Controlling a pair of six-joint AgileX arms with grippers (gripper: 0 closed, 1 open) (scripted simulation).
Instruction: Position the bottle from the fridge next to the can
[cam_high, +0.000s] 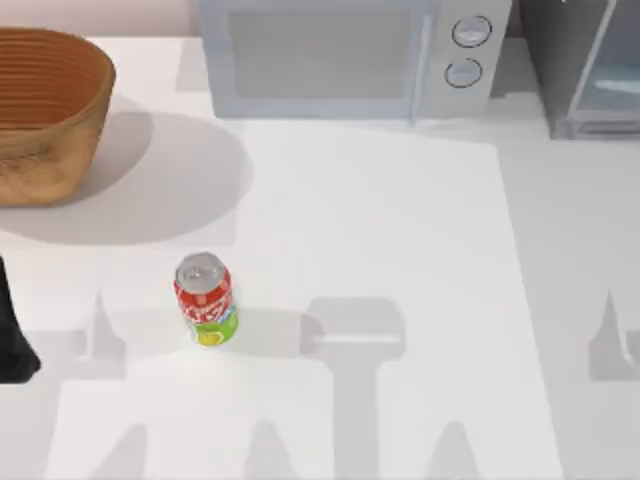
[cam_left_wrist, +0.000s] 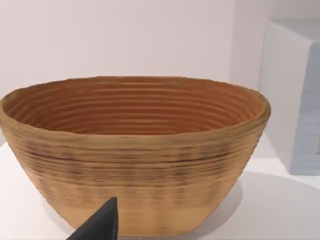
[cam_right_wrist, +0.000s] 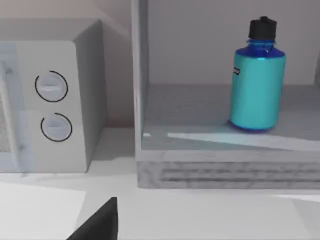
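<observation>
fridge (cam_high: 590, 70) cropped, basket (cam_high: 40, 110) cut off

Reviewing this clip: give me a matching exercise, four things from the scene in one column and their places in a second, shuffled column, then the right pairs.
Things:
1. bottle
2. can
3. basket
4. microwave

Places:
A. far left of the table
B. standing upright on the fridge floor
C. at the back of the table, left of the fridge
D. standing on the table's open front area, left of centre

Pairs: 1-B, 2-D, 3-A, 4-C

Matte black claw finger (cam_left_wrist: 97, 222), wedge-shaped, unmarked.
</observation>
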